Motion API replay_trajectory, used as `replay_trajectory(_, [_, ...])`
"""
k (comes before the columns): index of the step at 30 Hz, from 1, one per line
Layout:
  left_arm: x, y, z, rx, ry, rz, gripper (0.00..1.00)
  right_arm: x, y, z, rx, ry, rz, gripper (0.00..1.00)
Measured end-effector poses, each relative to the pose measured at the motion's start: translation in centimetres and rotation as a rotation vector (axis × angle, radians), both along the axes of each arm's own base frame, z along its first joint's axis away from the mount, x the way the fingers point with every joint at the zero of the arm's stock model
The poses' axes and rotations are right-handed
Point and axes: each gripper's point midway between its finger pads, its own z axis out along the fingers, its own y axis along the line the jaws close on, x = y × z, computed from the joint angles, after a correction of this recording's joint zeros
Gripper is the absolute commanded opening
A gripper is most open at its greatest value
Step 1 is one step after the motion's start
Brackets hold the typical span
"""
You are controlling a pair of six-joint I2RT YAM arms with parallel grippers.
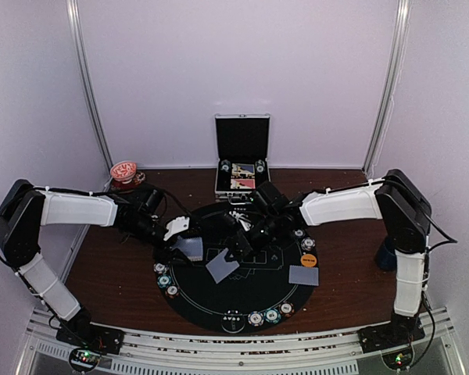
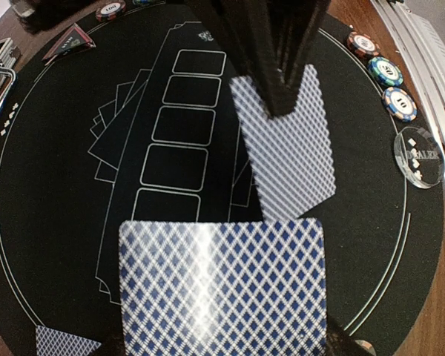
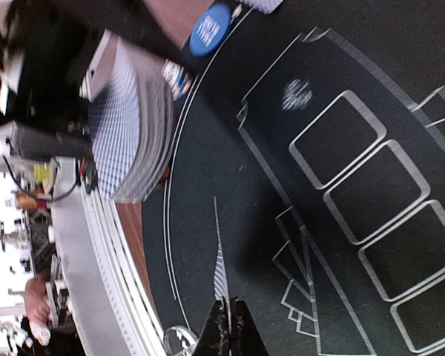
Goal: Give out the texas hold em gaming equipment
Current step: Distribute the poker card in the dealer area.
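A deck of blue-diamond-backed playing cards (image 2: pixel 222 289) fills the bottom of the left wrist view, and my left gripper (image 1: pixel 186 244) is shut on it above the left side of the black round mat (image 1: pixel 219 301). My right gripper (image 3: pixel 228 315) is shut on a single card (image 3: pixel 221 274), seen edge-on, which hangs over the mat's middle (image 1: pixel 223 267). Another card (image 1: pixel 303 275) lies face down at the mat's right edge, beside an orange button disc (image 1: pixel 308 260). Striped poker chips (image 2: pixel 386 72) sit in small groups around the rim. A blue disc (image 3: pixel 210 30) lies near the deck.
An open silver case (image 1: pixel 242 156) stands at the back with cards and chips in it. A red bowl (image 1: pixel 123 170) sits at the back left and a dark blue mug (image 1: pixel 387 254) by the right arm. A clear dealer disc (image 2: pixel 419 156) lies near the front rail.
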Motion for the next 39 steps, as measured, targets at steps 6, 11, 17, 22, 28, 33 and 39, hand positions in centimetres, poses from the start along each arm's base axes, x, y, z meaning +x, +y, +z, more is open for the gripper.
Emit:
replay_trajectory(6, [0.0,0.0,0.0,0.000,0.000,0.000,0.61,-3.3,0.8,-0.8,-0.013,0.028,0.122,0.00])
replay_trajectory(11, [0.0,0.0,0.0,0.000,-0.001,0.000,0.61,-6.2,1.6,-1.0,-0.016,0.033,0.231,0.00])
replay_trajectory(17, [0.0,0.0,0.0,-0.001,-0.001,0.000,0.61,-9.1,2.1,-1.9,-0.023,0.057,0.318,0.00])
replay_trajectory(22, [-0.1,0.1,0.0,0.004,0.000,-0.001,0.61,-10.6,2.4,-2.7,-0.021,0.096,0.357,0.00])
replay_trajectory(28, [-0.1,0.1,0.0,0.004,0.003,-0.003,0.61,-11.1,2.7,-2.9,-0.019,0.103,0.365,0.00])
replay_trajectory(33, [-0.1,0.2,-0.1,0.007,0.000,-0.001,0.61,-10.8,3.3,-3.9,-0.025,0.111,0.365,0.02])
replay_trajectory(39, [0.0,0.2,-0.1,0.010,-0.002,0.001,0.61,-10.7,3.7,-4.1,-0.025,0.104,0.361,0.12])
